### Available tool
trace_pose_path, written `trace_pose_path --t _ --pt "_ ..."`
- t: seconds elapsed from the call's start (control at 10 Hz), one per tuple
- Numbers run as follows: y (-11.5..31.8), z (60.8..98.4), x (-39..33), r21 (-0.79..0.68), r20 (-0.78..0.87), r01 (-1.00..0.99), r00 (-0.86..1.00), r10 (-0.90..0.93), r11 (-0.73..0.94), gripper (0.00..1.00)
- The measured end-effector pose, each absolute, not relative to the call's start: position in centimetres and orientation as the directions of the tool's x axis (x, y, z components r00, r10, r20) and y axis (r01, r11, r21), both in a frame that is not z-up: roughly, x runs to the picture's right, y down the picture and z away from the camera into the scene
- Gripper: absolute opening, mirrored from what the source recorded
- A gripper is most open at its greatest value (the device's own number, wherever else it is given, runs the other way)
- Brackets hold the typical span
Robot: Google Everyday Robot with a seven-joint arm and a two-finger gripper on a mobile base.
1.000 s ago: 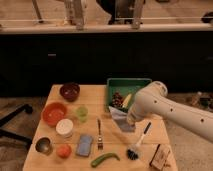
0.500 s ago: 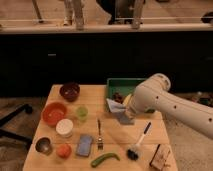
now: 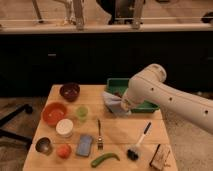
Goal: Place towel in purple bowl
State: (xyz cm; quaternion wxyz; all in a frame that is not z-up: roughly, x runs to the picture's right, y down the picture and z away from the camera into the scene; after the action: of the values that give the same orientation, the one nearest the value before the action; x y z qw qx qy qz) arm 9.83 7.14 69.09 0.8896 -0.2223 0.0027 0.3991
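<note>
The hand (image 3: 121,106), clamped shut on the towel (image 3: 111,102), hangs above the tabletop (image 3: 120,137) at the left edge of the green bin (image 3: 116,81). Since 1 second ago it has carried the towel up and leftward. The purple bowl (image 3: 70,91) sits well apart, further left.

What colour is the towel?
The towel is pale grey-blue, camera view, held by the tool by the green tray.

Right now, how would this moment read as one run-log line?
tool: shut on towel, by left end of green bin | towel: clear of table | purple bowl: back left of table, towel not yet inside
</note>
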Motion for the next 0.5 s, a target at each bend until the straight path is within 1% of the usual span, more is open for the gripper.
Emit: trace_pose_path --t 0.5 --pt "6.89 69.11 9.70 -0.396 -0.180 -0.711 0.681 0.710 0.582 0.00"
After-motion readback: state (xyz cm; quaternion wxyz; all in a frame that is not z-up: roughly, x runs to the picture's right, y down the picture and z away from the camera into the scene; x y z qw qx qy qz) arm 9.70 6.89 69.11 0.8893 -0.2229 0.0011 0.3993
